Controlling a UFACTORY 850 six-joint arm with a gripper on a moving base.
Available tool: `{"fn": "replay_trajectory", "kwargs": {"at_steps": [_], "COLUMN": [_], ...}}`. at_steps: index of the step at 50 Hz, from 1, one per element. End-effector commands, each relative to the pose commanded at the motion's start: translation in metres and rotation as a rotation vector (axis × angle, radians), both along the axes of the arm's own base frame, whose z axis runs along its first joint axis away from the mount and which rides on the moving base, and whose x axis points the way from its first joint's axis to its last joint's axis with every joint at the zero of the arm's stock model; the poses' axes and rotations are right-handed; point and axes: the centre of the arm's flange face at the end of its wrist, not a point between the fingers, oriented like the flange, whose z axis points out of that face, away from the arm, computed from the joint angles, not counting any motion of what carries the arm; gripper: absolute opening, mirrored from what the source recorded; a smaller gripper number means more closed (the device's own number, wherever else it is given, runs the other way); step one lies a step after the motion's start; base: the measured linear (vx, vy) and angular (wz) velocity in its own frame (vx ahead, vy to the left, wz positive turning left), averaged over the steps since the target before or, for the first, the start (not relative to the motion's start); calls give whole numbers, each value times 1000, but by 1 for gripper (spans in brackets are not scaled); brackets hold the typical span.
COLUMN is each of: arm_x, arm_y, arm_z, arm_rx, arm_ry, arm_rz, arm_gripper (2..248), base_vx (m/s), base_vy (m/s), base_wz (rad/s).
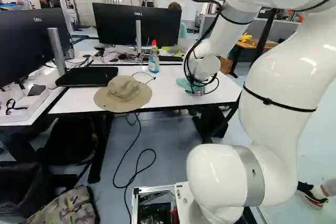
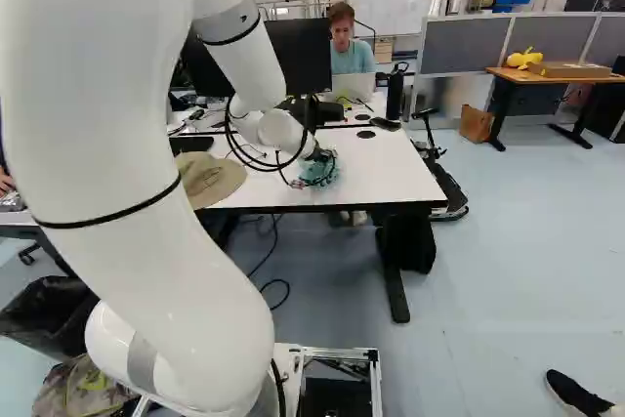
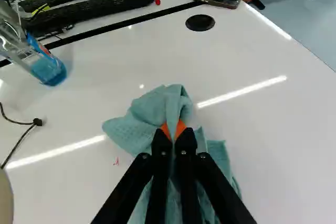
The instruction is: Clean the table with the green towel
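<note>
- End effector closed on the green towel; orange pads pinch a gathered fold, loose cloth fans out around them.
- Using the towel as landmark: it's on the bench, off to the right of the hat in the left base view. Spread cloth looks down on the white top, so probably held mid-bunch to give a wide wiping pad (and to keep hard fingertips off the surface, I'd guess).
- Small red mark just beside the towel, on the hat side. Likely one target; a short sweep that way should catch it.
- Hat well apart from the towel, at the bench's near edge. Limits stroke length that way.
- Spray bottle upright, beyond the towel and toward the hat side; probably set back to leave wiping room. Long stroke could tip it.
- Thin black cord lies between towel and hat; could snag cloth.
- Judgement: grip's ready, wiping is the step in hand. Light downward pressure, short strokes.
</note>
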Motion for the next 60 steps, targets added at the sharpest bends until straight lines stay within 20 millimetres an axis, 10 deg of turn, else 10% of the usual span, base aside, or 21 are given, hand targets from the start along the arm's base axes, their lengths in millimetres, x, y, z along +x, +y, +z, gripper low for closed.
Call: {"fn": "replay_trajectory", "kwargs": {"at_steps": [60], "arm_x": [-94], "arm_y": [54], "arm_z": [-2], "arm_rx": [0], "arm_ry": [5], "arm_rz": [112], "arm_gripper": [25], "base_vx": [0], "base_vy": [0], "base_wz": [0]}}
